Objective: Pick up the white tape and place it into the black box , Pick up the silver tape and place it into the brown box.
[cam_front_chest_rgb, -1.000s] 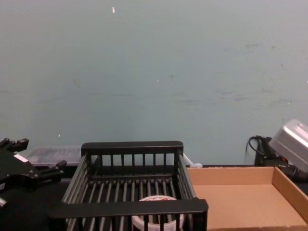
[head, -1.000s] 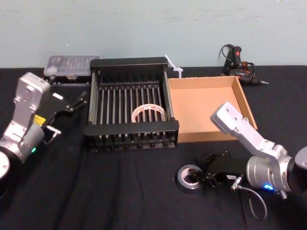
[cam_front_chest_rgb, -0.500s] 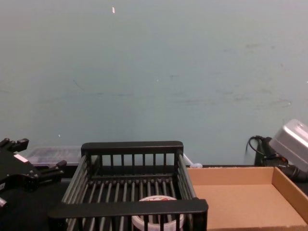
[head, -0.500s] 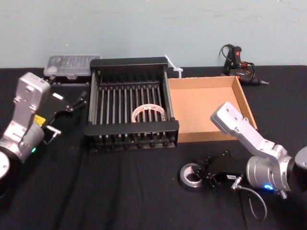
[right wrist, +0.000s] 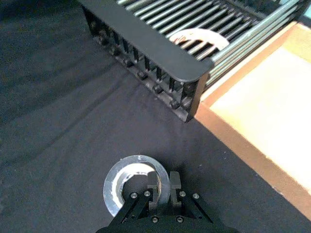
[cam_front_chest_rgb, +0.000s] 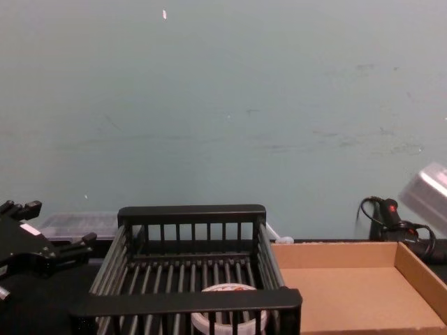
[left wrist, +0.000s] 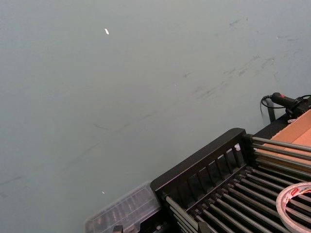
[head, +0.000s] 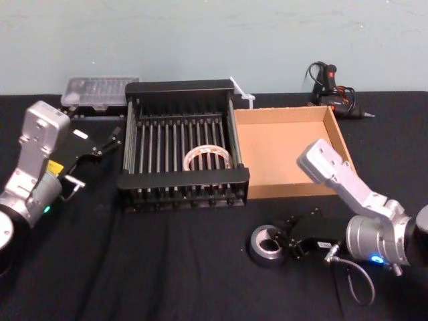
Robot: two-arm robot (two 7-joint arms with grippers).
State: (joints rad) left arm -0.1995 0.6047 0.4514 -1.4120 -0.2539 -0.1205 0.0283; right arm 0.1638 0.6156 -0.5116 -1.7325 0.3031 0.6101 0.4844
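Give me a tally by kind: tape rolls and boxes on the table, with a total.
Tape rolls: 2 (white tape in the black box; silver tape on the table, gripped by the right claw).
Boxes: 2 (black box, left claw parked beside it; brown box).
Total: 4.
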